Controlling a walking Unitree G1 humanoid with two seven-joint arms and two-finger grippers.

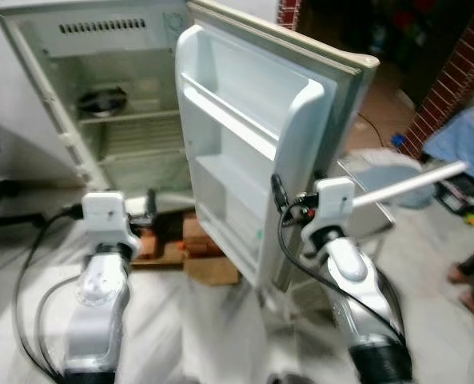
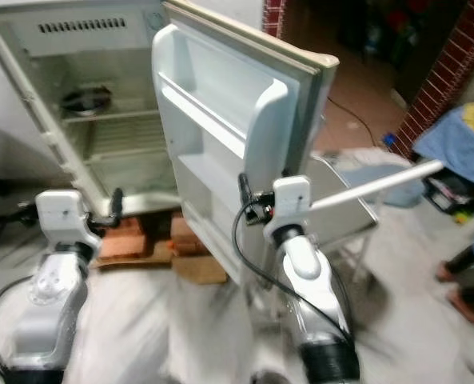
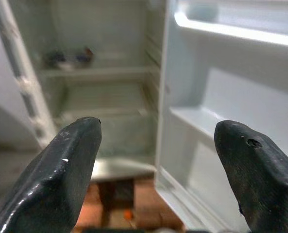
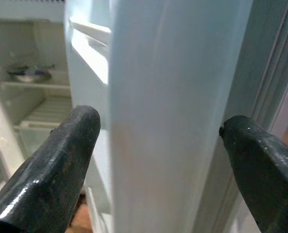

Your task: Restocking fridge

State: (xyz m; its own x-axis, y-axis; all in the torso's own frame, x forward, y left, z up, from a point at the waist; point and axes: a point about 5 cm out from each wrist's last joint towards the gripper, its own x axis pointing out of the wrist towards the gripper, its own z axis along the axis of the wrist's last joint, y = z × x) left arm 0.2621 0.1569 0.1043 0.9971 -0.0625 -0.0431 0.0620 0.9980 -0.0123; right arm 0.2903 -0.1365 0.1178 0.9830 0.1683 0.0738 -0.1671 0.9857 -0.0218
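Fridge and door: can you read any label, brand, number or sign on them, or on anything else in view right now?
No text can be read in any view.
Fridge: no lettering visible; the dial mark near the top of the inside is too blurred to read.
Fridge door: plain white shelves, no label visible.
Small green spot low on the door: too small and blurred to read.
Right gripper: open at the door's edge, no markings.

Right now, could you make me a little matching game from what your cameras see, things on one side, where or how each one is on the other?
Things:
1. fridge door
2. metal bowl
3. right claw
4. bricks

Places or states:
A. on a shelf inside the fridge
B. open, fingers either side of the door's edge
C. swung wide open
D. on the floor under the fridge

Pairs: 1-C, 2-A, 3-B, 4-D
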